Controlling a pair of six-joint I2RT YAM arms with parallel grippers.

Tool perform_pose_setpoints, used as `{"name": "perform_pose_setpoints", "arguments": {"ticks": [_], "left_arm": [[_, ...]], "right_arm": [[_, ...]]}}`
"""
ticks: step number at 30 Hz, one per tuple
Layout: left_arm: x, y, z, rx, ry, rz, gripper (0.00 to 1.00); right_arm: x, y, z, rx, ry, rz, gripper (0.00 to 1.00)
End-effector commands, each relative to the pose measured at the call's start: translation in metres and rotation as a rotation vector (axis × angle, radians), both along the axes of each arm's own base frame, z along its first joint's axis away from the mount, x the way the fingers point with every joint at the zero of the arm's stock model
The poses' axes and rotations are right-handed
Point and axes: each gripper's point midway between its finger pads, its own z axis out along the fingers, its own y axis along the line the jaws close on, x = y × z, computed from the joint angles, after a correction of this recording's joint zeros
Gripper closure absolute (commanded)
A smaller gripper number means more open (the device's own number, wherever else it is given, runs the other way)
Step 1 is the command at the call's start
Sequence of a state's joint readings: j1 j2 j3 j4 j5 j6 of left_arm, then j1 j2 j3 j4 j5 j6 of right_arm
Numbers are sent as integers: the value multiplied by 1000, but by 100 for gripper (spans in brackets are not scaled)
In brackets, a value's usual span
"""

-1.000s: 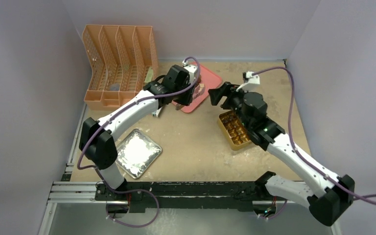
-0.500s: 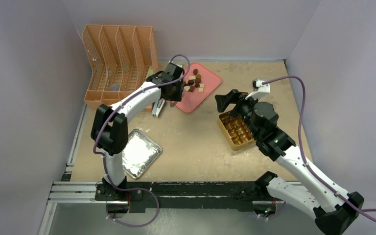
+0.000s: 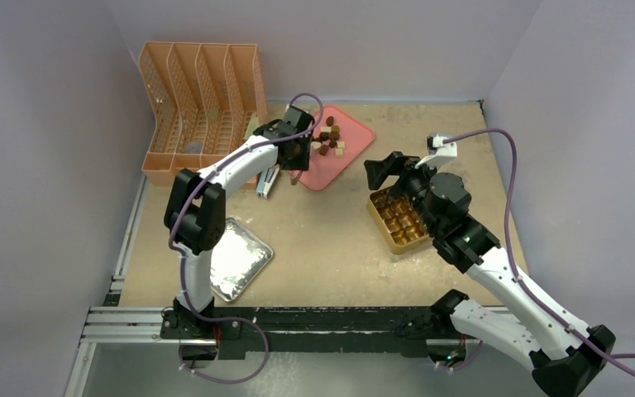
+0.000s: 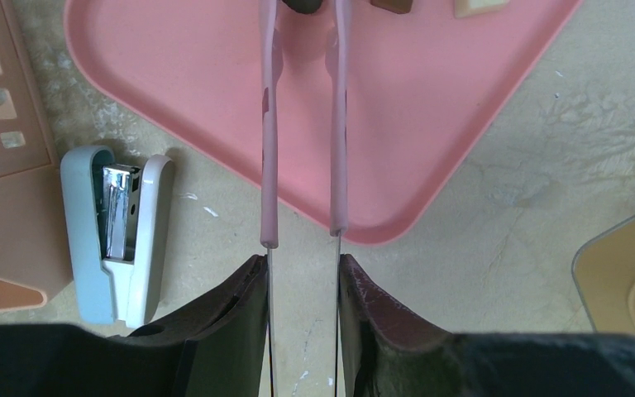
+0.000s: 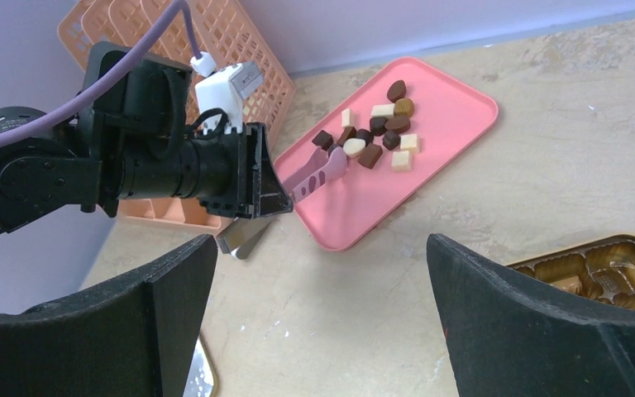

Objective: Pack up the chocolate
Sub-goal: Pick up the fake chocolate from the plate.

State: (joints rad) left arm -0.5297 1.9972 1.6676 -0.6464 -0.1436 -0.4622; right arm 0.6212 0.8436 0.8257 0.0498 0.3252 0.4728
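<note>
Now, from above, the left gripper (image 3: pixel 299 157) has pulled back to the near-left edge of the tray (image 3: pixel 335 168). The chocolate (image 3: pixel 329 139), hidden under that arm a second ago, shows piled on the tray. The right gripper (image 3: pixel 380 168) has drifted slightly right and hangs over the far end of the box (image 3: pixel 397 219).

In the left wrist view, the fingers pinch pink tongs (image 4: pixel 269 165). Their tips straddle a dark piece at the frame's top, but I cannot tell whether they grip it. A stapler (image 4: pixel 120 231) lies beside the tray.

In the right wrist view, the right fingers have spread wide and hold nothing. A pick seems to be starting, with most of the packing still ahead.
</note>
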Motion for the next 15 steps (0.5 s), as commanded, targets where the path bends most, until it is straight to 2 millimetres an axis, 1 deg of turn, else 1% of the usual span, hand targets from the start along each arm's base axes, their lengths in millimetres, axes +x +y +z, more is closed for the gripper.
{"name": "perform_pose_setpoints", "arguments": {"ticks": [1, 15], "left_arm": [[23, 1, 20, -26, -73, 50, 66], [38, 0, 10, -32, -68, 53, 65]], "right_arm": [[3, -7, 10, 6, -46, -34, 1], [6, -3, 8, 1, -44, -24, 1]]}}
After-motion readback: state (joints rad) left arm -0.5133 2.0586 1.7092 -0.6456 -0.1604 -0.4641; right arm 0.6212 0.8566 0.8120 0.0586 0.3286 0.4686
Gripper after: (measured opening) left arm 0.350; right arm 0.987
